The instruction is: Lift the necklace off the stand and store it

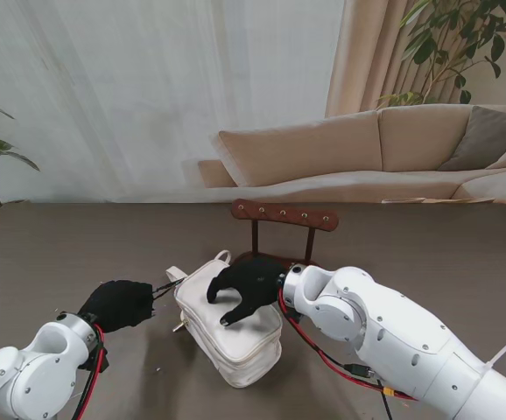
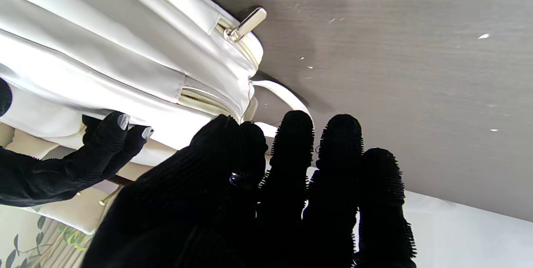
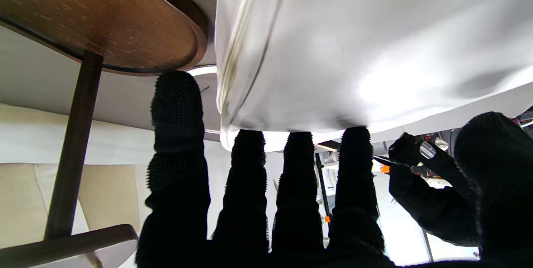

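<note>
A white zippered bag [image 1: 228, 328] lies on the dark tabletop [image 1: 428, 254], just in front of a wooden jewellery stand [image 1: 284, 214] whose pegged crossbar carries nothing I can make out. The right hand [image 1: 246, 287] rests palm-down on top of the bag, fingers [image 3: 243, 176] spread and pressing on the white fabric without closing around anything. The left hand [image 1: 117, 303] sits at the bag's left end, beside its strap [image 2: 283, 95] and zipper pull [image 2: 245, 24]. Its fingertips are pinched together on a thin dark strand [image 1: 167, 286] that runs toward the bag; this looks like the necklace, though it is too fine to be certain. From the left wrist view, the hand's fingers [image 2: 291, 155] lie close together near the bag's zipped end.
</note>
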